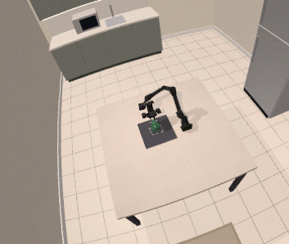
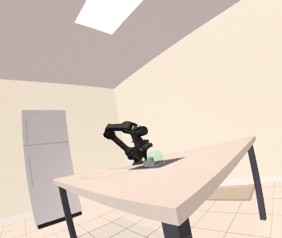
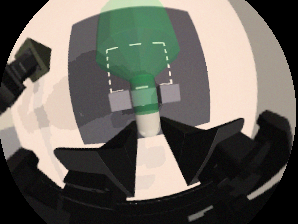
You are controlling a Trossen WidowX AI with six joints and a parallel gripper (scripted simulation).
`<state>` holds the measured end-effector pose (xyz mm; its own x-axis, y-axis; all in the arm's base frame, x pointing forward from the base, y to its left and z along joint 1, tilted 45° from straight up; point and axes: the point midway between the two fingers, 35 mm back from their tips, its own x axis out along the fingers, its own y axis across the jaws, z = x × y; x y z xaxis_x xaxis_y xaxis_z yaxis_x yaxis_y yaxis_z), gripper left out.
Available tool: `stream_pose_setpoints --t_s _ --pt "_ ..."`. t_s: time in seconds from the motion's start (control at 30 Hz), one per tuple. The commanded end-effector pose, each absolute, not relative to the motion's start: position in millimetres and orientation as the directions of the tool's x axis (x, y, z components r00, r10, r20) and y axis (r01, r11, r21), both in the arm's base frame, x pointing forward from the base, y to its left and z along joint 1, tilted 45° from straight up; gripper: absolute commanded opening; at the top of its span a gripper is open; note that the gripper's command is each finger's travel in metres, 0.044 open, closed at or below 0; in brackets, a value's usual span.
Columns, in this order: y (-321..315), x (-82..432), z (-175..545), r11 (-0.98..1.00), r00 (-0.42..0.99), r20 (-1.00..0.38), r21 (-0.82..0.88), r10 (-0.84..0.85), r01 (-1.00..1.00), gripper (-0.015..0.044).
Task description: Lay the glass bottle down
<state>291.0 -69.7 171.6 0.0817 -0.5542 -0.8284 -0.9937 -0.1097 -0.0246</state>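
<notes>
The green glass bottle [image 1: 155, 127] [image 2: 155, 156] [image 3: 138, 47] points its body away from my gripper, over the dashed outline [image 3: 116, 91]. In the wrist view its body looks larger than the outline and reaches past its far side. Its neck lies between the two prongs of the grey U-shaped rest [image 2: 148, 163] [image 3: 170, 93]. Whether the neck touches the bottom of the rest and whether the body touches the mat cannot be told. My gripper [image 1: 153, 120] [image 3: 148, 121] is shut on the pale-capped end of the neck, just outside the rest.
The dark mat [image 1: 164, 139] [image 3: 192, 105] under the rest and outline lies on the pale table [image 1: 203, 164] [image 2: 142, 192]. The arm's base [image 1: 186, 127] stands beside the mat. A fridge and a kitchen counter stand away from the table.
</notes>
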Motion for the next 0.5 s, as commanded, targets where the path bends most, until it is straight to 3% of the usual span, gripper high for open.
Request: stream_pose_setpoints --t_s 0.0,0.47 --pt "-66.9 292.0 167.2 -0.11 0.082 -0.831 -0.025 -0.55 -0.994 0.0119" --pt "-70.3 291.0 171.1 -0.11 0.082 -0.826 -0.024 -0.558 -0.994 0.0119"
